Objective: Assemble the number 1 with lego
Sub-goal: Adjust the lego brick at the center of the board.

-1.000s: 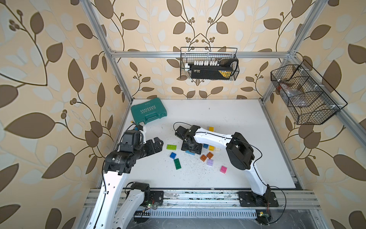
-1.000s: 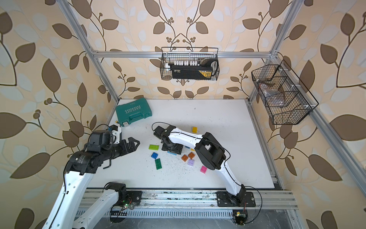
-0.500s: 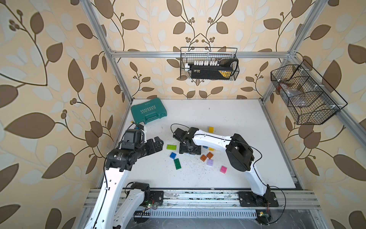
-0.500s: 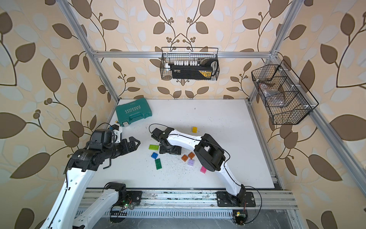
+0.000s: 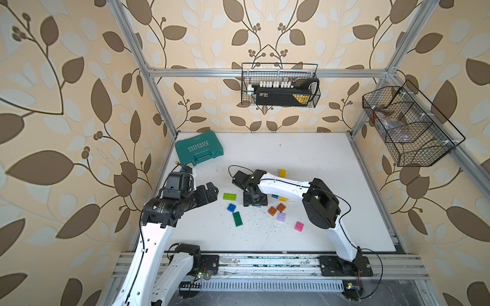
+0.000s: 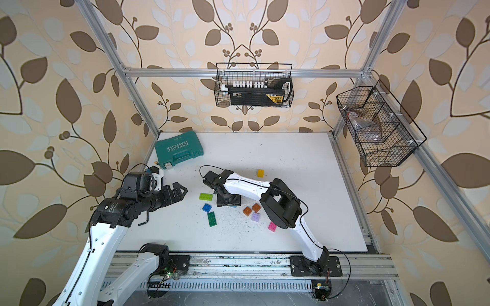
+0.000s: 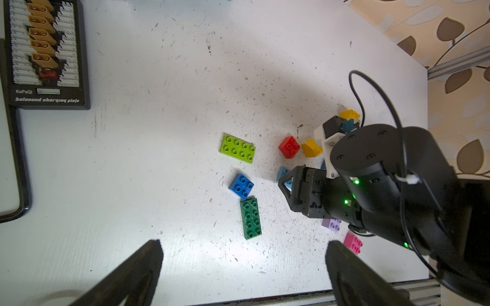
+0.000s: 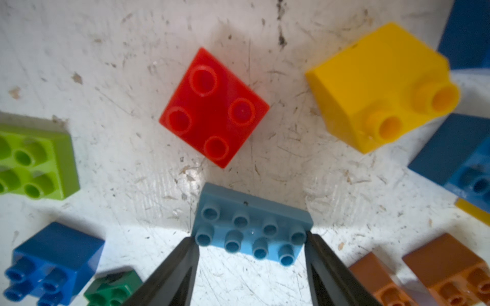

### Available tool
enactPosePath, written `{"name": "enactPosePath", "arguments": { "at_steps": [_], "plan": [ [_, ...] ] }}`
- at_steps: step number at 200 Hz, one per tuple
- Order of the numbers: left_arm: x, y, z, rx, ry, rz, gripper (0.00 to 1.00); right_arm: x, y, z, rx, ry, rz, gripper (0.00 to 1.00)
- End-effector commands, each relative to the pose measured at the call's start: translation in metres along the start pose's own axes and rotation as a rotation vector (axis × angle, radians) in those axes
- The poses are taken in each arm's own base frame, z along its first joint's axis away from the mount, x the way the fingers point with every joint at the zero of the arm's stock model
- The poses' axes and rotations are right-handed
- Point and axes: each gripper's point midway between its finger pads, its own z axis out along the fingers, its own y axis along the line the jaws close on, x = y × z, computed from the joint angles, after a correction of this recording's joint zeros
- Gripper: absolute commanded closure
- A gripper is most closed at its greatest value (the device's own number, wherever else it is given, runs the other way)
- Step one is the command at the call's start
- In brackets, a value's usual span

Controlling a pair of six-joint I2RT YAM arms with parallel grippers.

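Lego bricks lie scattered mid-table. My right gripper (image 8: 250,243) points straight down among them, and its fingertips press both short ends of a light blue oblong brick (image 8: 252,227) that rests on the table. In both top views the right gripper (image 5: 254,202) (image 6: 228,202) hides that brick. Just beyond it lie a red square brick (image 8: 214,107) and a tipped yellow brick (image 8: 379,87). My left gripper (image 5: 212,192) (image 7: 242,246) hovers wide open and empty, left of the lime green brick (image 5: 229,196), blue square brick (image 5: 231,207) and dark green brick (image 5: 237,218).
Two brown bricks (image 5: 272,211), a lilac brick (image 5: 281,217) and a pink brick (image 5: 299,226) lie right of the right gripper, with another yellow brick (image 5: 283,173) farther back. A teal tool case (image 5: 198,148) sits at the back left. Wire baskets (image 5: 279,84) hang on the walls.
My right gripper has shifted slightly left over the bricks and its jaws have narrowed onto the light blue brick. The left arm has barely moved.
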Motion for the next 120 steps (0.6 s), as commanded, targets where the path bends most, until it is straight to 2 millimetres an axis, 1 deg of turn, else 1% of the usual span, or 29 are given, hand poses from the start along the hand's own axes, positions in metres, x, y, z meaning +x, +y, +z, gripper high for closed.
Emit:
{"name": "enactPosePath", "arguments": {
  "at_steps": [1,7,44,73,86,103,120],
  "plan": [
    [-0.003,0.001,0.001,-0.006,-0.008,-0.011,0.01,0.013,-0.009,0.002,0.013,0.049,-0.110,0.33],
    [-0.004,0.001,0.001,-0.006,-0.009,-0.011,0.01,0.014,-0.008,0.001,0.004,0.051,-0.131,0.33],
    [-0.003,0.002,0.003,-0.013,0.000,-0.013,0.01,0.017,-0.016,-0.001,0.010,0.052,-0.220,0.32],
    [-0.003,0.003,0.004,-0.020,0.003,-0.016,0.01,0.022,-0.015,0.002,-0.028,0.072,-0.252,0.30],
    [-0.003,0.003,0.004,-0.022,0.001,-0.018,0.01,0.023,-0.013,0.000,-0.043,0.076,-0.266,0.28],
    [-0.003,0.004,0.004,-0.027,0.003,-0.021,0.01,0.023,-0.012,-0.004,-0.050,0.072,-0.284,0.23],
    [-0.003,0.005,0.005,-0.030,0.007,-0.021,0.01,0.018,-0.015,-0.013,-0.046,0.055,-0.287,0.11]
  ]
}}
